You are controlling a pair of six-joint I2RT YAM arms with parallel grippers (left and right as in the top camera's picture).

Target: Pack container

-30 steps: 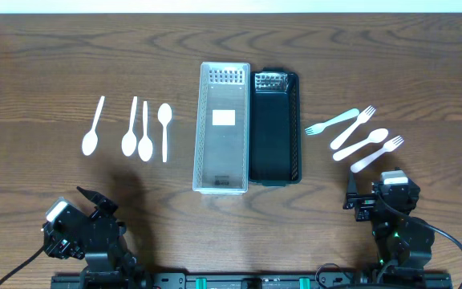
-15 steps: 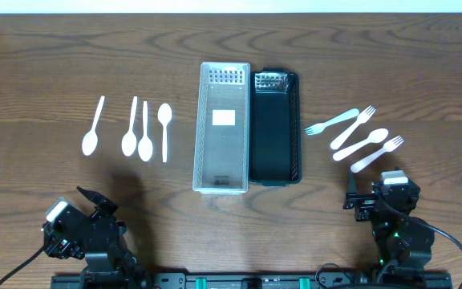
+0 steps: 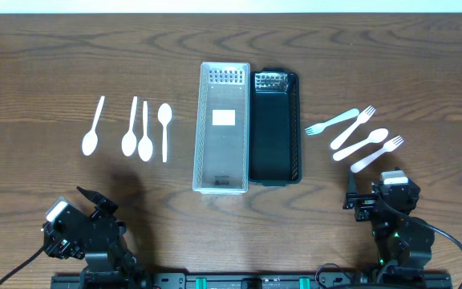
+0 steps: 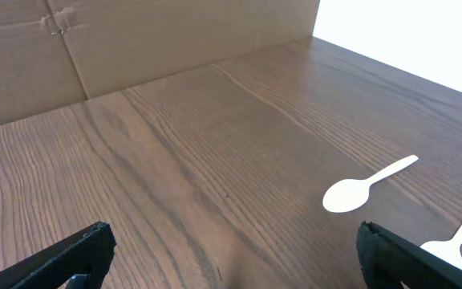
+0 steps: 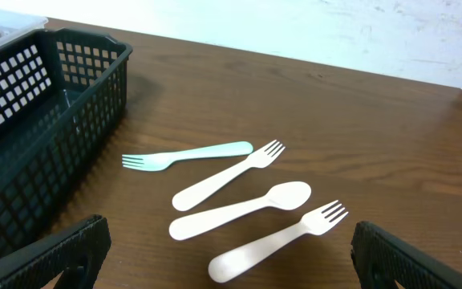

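A clear plastic basket (image 3: 222, 181) and a black mesh basket (image 3: 276, 172) stand side by side at the table's middle, both empty of cutlery. Several white spoons (image 3: 145, 132) lie left of them. On the right lie a pale green fork (image 3: 331, 123), two white forks (image 3: 354, 128) and a white spoon (image 3: 360, 144). My left gripper (image 3: 99, 210) is open and empty at the front left; its wrist view shows one whole spoon (image 4: 367, 185) and part of another. My right gripper (image 3: 375, 195) is open and empty just in front of the forks (image 5: 275, 242), with the black basket (image 5: 46, 136) to its left.
A cardboard wall (image 4: 135, 40) stands beyond the table's left side in the left wrist view. A white wall (image 5: 335, 32) lies beyond the far edge in the right wrist view.
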